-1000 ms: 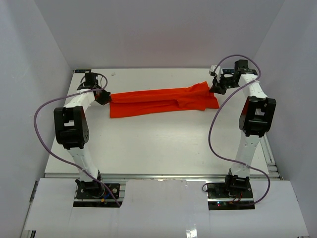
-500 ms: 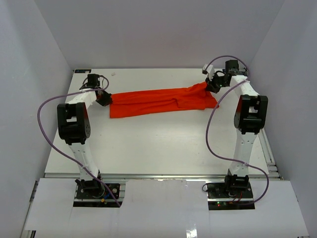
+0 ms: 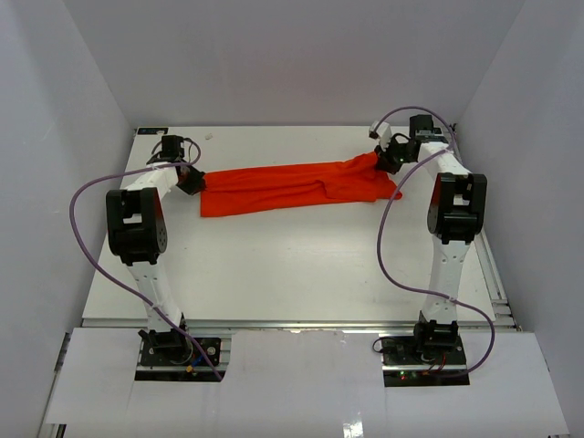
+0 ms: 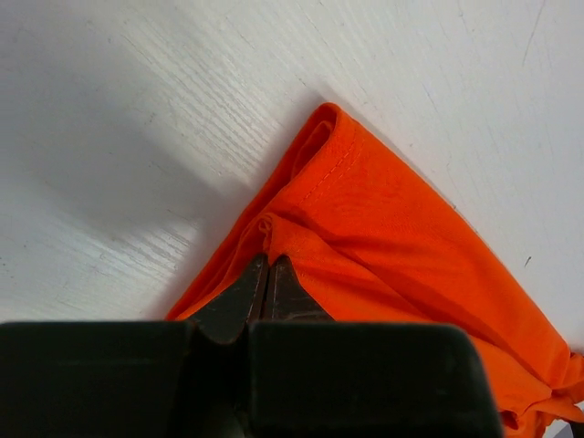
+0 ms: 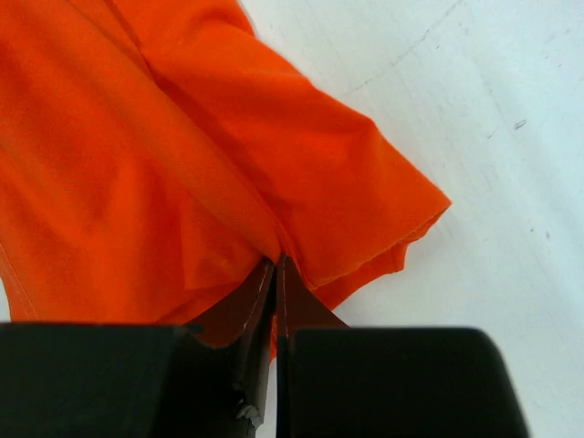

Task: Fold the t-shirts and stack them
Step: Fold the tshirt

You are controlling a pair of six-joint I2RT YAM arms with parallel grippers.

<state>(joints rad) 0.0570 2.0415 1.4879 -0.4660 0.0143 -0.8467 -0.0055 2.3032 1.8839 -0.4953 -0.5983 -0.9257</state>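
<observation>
**Asker:** Where is the t-shirt [image 3: 297, 187]?

**Describer:** A single bright orange-red t-shirt lies on the far half of a white worktop [image 3: 292, 274]. It is drawn out into a long, narrow band running from left to right, with lengthwise creases along it. The right end is wider and more bunched than the left.

**Asker:** What are the two arms doing?

**Describer:** Each arm reaches from its base at the near edge to one end of the cloth. The left end effector [image 3: 194, 180] is at the band's left end, and the right end effector [image 3: 388, 161] is at its right end. A purple cable [image 3: 82, 228] loops beside each arm.

**Asker:** Are they gripping the cloth?

**Describer:** Yes. In the left wrist view the two dark jaws are pressed together with a small fold of orange fabric pinched between their tips. Just beyond them, a stitched corner of the shirt rests flat on the worktop. In the right wrist view the jaws are likewise closed on a fold of the fabric. There the cloth spreads away up and to the left, and a loose hemmed edge lies on the white surface to the right.
</observation>
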